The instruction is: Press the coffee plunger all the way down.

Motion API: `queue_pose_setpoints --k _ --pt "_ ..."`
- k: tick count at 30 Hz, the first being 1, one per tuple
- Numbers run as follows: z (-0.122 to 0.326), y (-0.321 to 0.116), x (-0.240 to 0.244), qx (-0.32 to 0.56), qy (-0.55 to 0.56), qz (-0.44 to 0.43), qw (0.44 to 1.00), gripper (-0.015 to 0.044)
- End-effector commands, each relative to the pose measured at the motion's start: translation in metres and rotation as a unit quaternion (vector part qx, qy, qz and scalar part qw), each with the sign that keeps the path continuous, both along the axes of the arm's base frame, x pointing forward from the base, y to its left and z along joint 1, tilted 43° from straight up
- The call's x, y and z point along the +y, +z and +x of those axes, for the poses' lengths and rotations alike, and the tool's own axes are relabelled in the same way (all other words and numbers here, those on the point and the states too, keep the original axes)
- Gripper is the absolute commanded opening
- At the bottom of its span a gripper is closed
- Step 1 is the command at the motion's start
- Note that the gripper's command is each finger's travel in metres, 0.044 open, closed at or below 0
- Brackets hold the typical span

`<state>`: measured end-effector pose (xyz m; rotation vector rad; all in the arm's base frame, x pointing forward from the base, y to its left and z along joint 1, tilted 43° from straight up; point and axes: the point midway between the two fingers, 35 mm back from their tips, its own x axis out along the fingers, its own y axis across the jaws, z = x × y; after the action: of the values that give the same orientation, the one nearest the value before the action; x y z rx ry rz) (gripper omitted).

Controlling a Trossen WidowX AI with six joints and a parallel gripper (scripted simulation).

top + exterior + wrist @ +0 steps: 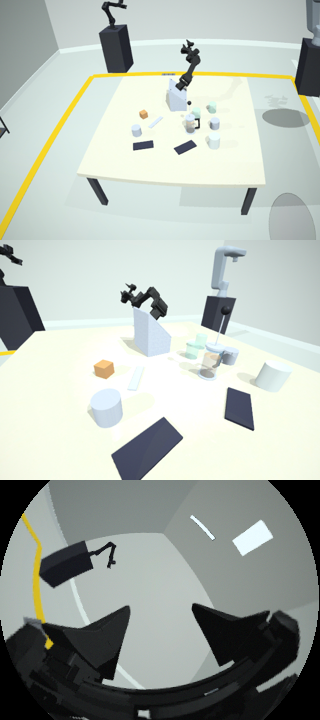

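Table (165,165): we see cream top, scattered blocks and cylinders on it.
Wedge mount (177,96): we note the arm (189,68) rising from its slope, folded upward.
Coffee press (190,124): upright near mid-table, just in front of the wedge mount, plunger knob (189,102) raised high on its rod.
Gripper (188,46): fingers spread wide, holding nothing, well above and apart from the coffee press.
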<state>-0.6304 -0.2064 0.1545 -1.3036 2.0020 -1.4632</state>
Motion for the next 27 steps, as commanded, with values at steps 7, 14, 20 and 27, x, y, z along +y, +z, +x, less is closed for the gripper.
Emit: queue_pose_setpoints --k 7,14,20,27 --pt "0.035 0.01 -0.074 -0.061 0.077 -0.015 0.995 0.044" --pt "0.074 0.02 -0.136 -0.114 0.128 -0.023 0.985 0.044" --pt "0.127 0.033 -0.194 -0.166 0.189 -0.021 0.967 0.044" --pt "0.216 0.045 -0.266 -0.254 0.285 -0.01 0.924 0.044"
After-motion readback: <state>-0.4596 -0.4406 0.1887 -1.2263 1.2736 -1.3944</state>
